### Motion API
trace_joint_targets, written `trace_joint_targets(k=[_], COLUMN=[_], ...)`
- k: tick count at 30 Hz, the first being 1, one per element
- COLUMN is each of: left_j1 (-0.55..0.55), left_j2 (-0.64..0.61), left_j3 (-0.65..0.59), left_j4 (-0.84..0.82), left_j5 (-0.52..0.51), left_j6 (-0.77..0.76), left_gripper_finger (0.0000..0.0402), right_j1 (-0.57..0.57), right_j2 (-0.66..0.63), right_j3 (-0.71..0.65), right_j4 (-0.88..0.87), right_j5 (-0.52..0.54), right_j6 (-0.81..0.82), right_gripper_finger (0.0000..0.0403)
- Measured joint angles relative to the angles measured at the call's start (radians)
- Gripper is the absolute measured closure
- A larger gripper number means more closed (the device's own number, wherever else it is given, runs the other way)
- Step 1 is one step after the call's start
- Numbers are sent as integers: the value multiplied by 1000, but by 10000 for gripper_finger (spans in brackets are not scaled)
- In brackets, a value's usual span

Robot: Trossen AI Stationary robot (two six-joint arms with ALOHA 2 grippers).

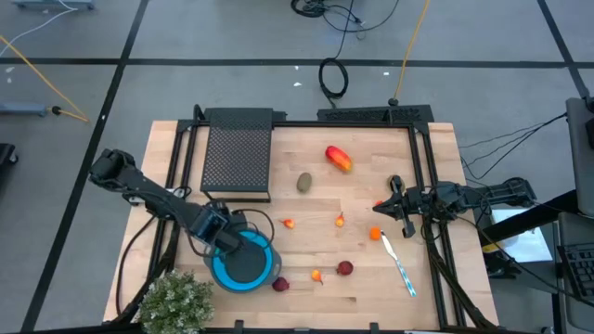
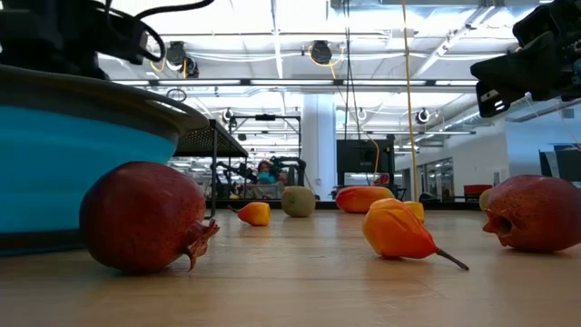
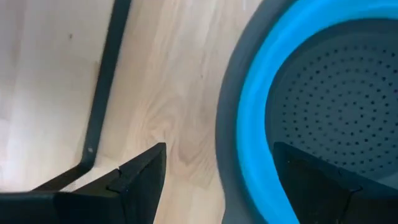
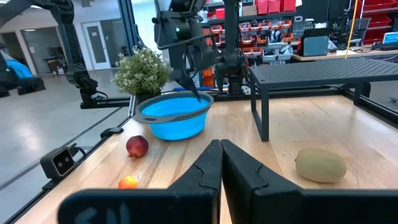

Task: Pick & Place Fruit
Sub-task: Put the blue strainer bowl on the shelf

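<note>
- Left gripper (image 1: pixel 243 252) hangs over the blue bowl (image 1: pixel 219 270) at the bench's (image 1: pixel 306 232) seven o'clock, jaws spread across its rim, pinching nothing.
- Right gripper (image 1: pixel 388 206) sits at three o'clock, jaws pressed together, empty.
- Fruit lies scattered on the bench: red-orange oblong (image 1: pixel 339 158) at twelve, olive oval (image 1: pixel 304 183) beside it, two dark red balls (image 1: pixel 344 268) near six.

On your wooden table (image 1: pixel 306 288) you have a blue bowl (image 1: pixel 243 263) with a perforated grey inside near the front edge, a bushy green plant (image 1: pixel 174 301) just beside it, a black mesh rack (image 1: pixel 238 153) at the back, and a slim white-and-blue utensil (image 1: pixel 399 264) lying flat.
</note>
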Motion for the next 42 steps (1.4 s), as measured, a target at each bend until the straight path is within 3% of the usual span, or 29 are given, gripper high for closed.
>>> trace_joint_targets(k=[15, 24, 42], left_j1=[0, 0, 1], left_j2=[0, 0, -3], left_j3=[-89, -104, -103], left_j4=[153, 199, 230], left_j5=[32, 35, 124], left_j6=[11, -5, -30], left_gripper_finger=[125, 230, 386], right_j1=[0, 0, 0], right_j2=[0, 0, 0], right_j3=[0, 0, 0], right_j4=[0, 0, 0], right_j5=[0, 0, 0], right_j6=[0, 1, 1], right_gripper_finger=[403, 403, 403])
